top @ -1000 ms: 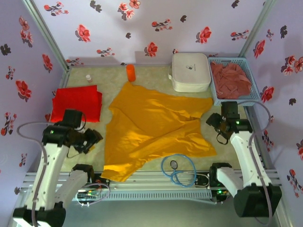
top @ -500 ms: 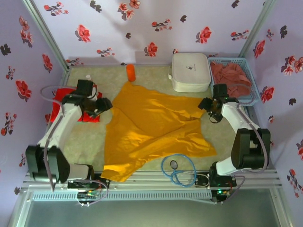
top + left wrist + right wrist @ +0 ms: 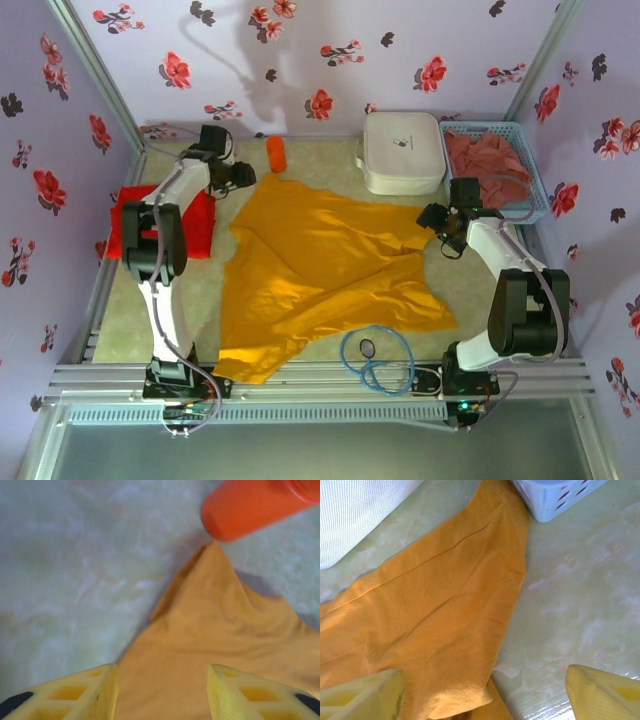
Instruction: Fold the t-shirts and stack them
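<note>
The golden-yellow t-shirt [image 3: 320, 260] lies spread and rumpled across the middle of the table. My left gripper [image 3: 245, 175] hovers over its far left corner [image 3: 210, 630], just short of an orange cup [image 3: 255, 505]. Its jaws [image 3: 162, 690] are open and the cloth lies flat beneath them. My right gripper [image 3: 432, 222] is open wide [image 3: 485, 695] over the right sleeve [image 3: 445, 605]. The red t-shirt [image 3: 200, 225] lies folded at the left, partly under my left arm. The reddish-pink t-shirt [image 3: 490, 165] is bunched in the basket.
A white hard case [image 3: 402, 150] stands at the back, beside the blue basket [image 3: 525, 130] at the back right. The orange cup [image 3: 276, 153] stands at the shirt's far corner. A blue cable loop [image 3: 375, 360] lies near the front edge.
My left arm has swung from the front left, over the red shirt, to the yellow shirt's far corner. My right arm reached toward the sleeve, then barely moved.
</note>
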